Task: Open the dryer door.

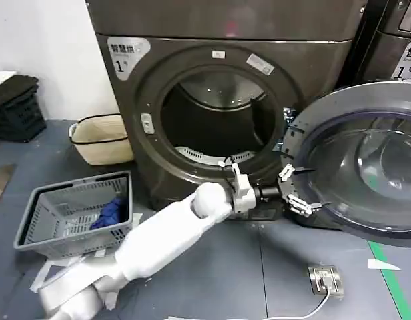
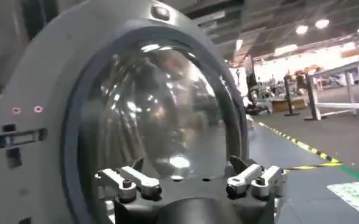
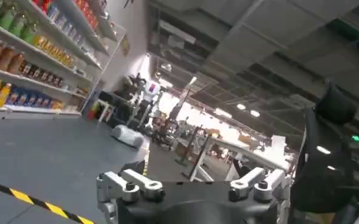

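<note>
The dryer door [image 1: 375,160], chrome-rimmed with dark glass, stands swung wide open to the right of the dark grey machine [image 1: 125,57] marked "1". The round drum opening [image 1: 215,120] is uncovered. My left gripper [image 1: 293,188] is open at the door's near edge, low down, with nothing between its fingers; I cannot tell if it touches the rim. In the left wrist view the door's domed inner glass [image 2: 161,103] rises just past that open left gripper [image 2: 191,179]. My right gripper [image 3: 194,182] is open and empty, facing away into the room.
A grey basket [image 1: 79,213] holding a blue cloth and a beige hamper [image 1: 102,139] sit on the floor left of the machine. A power strip [image 1: 324,279] lies on the floor in front, beside a green tape line [image 1: 392,283]. A neighbouring machine [image 1: 395,40] stands at right.
</note>
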Robot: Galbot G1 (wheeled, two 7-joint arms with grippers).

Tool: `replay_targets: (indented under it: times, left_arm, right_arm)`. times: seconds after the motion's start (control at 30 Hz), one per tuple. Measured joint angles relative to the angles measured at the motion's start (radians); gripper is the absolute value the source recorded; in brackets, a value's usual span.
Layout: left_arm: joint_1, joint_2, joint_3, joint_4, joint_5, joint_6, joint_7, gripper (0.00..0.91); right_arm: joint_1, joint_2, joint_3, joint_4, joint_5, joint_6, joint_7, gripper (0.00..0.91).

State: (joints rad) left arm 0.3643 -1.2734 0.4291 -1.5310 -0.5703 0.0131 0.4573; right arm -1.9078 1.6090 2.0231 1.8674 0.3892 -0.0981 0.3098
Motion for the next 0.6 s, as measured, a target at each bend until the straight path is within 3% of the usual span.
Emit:
replay_targets:
  times: [0.4,0.6]
  left_arm:
    - [0.208,0.219,-0.204,-0.308,-0.050,0.188,-0.224,0.907]
    - [0.308,0.290,-0.335,-0.398,-0.102,0.272,-0.421,0.907]
  right_arm:
    - [0.006,0.000,0.003,-0.024,-0.002,-0.014,0.013,0.907]
    - [0.005,0.000,-0.003,-0.032,-0.009,-0.020,0.026,0.907]
